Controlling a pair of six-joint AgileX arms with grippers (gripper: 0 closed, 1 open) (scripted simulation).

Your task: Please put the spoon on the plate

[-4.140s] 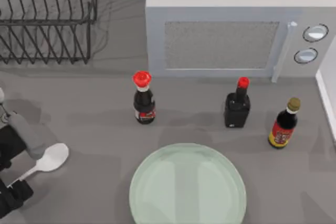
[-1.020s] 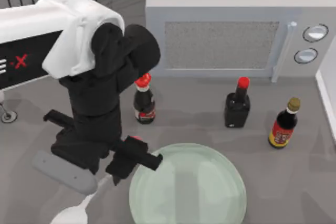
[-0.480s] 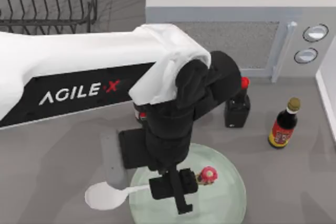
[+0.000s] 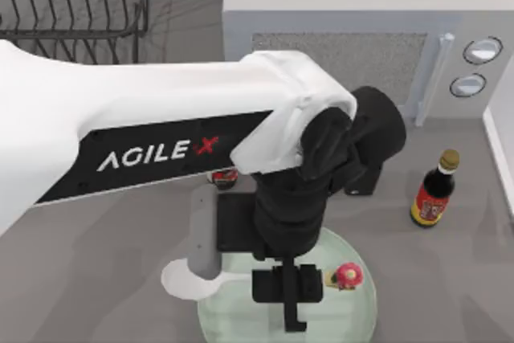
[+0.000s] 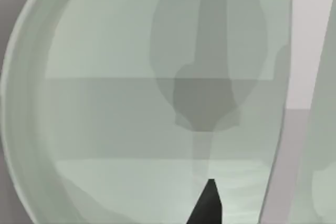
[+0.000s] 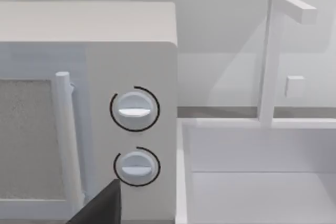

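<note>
My left gripper [image 4: 287, 288] hangs over the one plate [image 4: 353, 311], fingers clamped on the handle of the single spoon [image 4: 183, 280], whose bowl juts past the plate's left rim above the surface [image 4: 96, 279]. Three bottles stand in front of the microwave [image 4: 353, 38].

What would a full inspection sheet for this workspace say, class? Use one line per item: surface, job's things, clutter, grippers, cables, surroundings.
Surface: grey table, plain top.
Job's things: white spoon, its bowl off the left rim of the plate, its handle reaching in over the plate; pale-green plate at the table's front.
Clutter: brown-capped bottle on the right; two other bottles mostly hidden under the arm.
Grippers: left gripper over the plate, shut on the spoon's handle; the right wrist view faces the microwave's knobs.
Cables: nothing seen.
Surroundings: microwave at the back, wire rack at back left, white sink beside the microwave.
</note>
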